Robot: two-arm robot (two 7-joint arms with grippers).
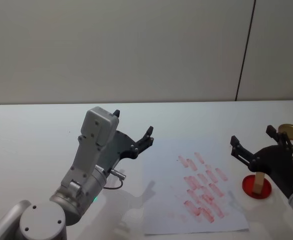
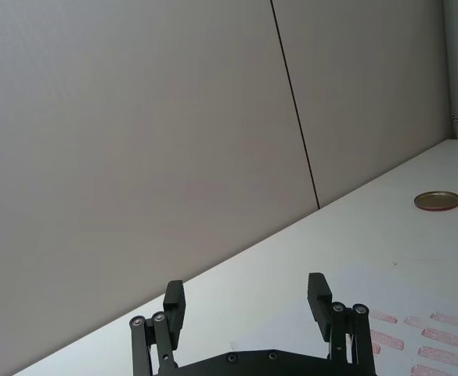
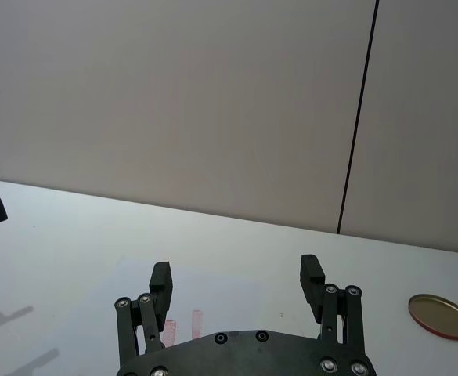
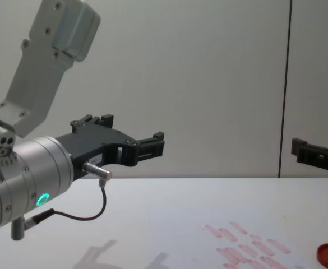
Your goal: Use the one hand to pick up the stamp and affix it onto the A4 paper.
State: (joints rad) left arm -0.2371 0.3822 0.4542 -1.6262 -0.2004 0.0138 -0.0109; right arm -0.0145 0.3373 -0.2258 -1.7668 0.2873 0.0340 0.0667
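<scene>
Bright, even, diffuse light — soft grey shadows lie on the white table (image 1: 31, 130).

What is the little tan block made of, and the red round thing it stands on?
The stamp looks like bare wood: pale tan, matte, boxy. The ink pad seems a shallow red dish, perhaps plastic or tin; hard to tell.

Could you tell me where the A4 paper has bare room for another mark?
The A4 paper is bare along its left strip, between its left edge and the stamp marks. Its middle is crowded with marks, and past its right edge the stamp stands on the red ink pad, by the right gripper.
</scene>
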